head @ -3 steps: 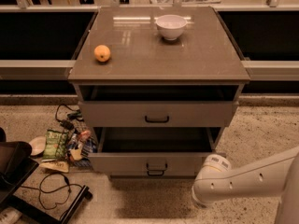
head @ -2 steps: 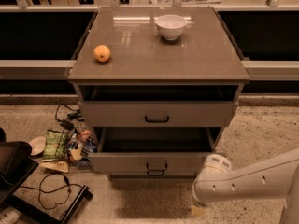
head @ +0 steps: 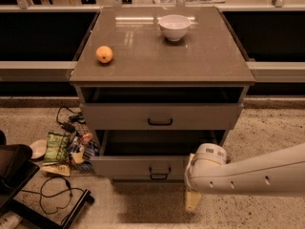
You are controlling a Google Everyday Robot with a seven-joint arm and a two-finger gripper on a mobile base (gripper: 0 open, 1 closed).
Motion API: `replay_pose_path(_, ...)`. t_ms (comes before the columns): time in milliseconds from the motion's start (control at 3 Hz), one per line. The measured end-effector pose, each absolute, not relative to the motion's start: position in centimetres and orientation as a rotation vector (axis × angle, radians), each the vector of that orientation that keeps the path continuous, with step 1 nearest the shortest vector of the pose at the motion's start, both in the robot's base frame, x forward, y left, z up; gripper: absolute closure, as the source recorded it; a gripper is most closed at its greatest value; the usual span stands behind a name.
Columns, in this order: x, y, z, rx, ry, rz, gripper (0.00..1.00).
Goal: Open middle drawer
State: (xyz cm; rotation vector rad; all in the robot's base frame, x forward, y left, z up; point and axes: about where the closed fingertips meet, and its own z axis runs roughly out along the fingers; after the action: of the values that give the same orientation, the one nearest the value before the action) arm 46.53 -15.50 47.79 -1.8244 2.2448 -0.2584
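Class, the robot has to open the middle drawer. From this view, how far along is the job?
Done: the middle drawer stands pulled out, its dark inside showing behind the front. In hand: the gripper hangs low by the drawer's right front corner, off the handle. Left: probably moving the arm away, or a further pull if fuller opening is wanted.
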Motion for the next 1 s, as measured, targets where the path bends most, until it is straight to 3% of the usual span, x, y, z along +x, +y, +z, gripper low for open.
replay_pose_path(1000, 57.2, -13.1, 45.1, -1.967, 2.245, -0.159, 0.0)
